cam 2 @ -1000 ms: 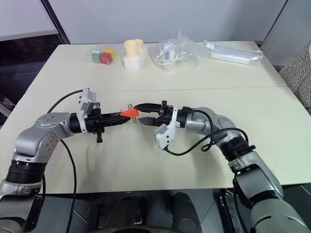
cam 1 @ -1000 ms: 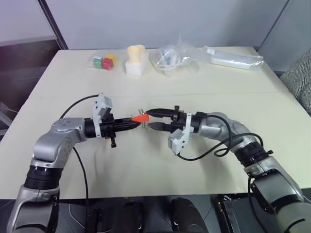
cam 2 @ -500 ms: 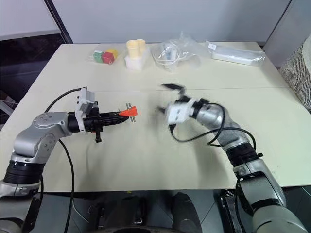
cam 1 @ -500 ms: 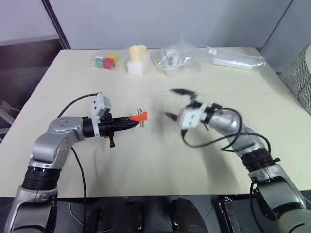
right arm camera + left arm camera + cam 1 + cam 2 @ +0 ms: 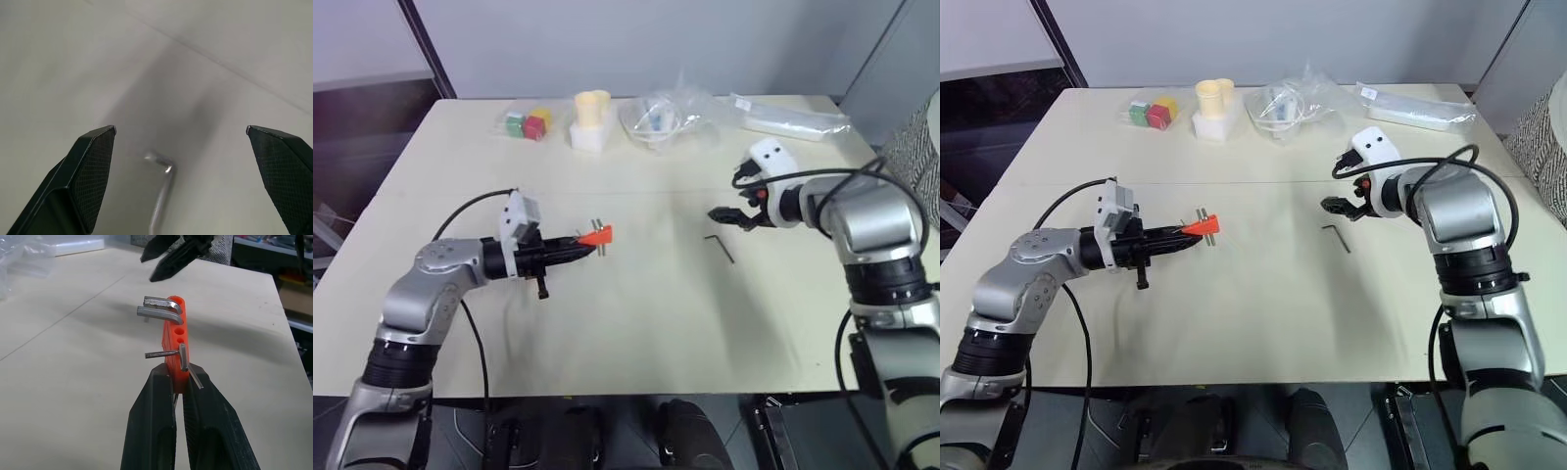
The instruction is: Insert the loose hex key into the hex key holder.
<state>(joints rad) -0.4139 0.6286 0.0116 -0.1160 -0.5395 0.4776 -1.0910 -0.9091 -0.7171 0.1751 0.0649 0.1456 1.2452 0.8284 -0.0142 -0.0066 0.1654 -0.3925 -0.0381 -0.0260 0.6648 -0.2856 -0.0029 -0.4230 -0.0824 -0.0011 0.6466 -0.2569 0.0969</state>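
My left gripper (image 5: pixel 579 242) is shut on one end of the red-orange hex key holder (image 5: pixel 597 235) and holds it level above the table's middle. In the left wrist view the holder (image 5: pixel 176 345) stands up from the black fingers (image 5: pixel 156 421), with short silvery keys sticking out sideways. The loose hex key (image 5: pixel 720 247), a thin dark L-shaped rod, lies flat on the table to the right of the holder. My right gripper (image 5: pixel 729 217) hovers open just beyond the key. In the right wrist view the key (image 5: pixel 161 196) lies between the spread fingertips, untouched.
Along the far edge sit a bag of red, green and yellow cubes (image 5: pixel 526 124), a cream cup on a white block (image 5: pixel 590 117), a crumpled clear plastic bag (image 5: pixel 666 116) and a long white packet (image 5: pixel 788 116). A seam crosses the table (image 5: pixel 636 323).
My right gripper pulled away from the holder, swung right, rolled over and opened wide. The loose hex key now lies on the table below it. The left gripper stayed put with the holder.
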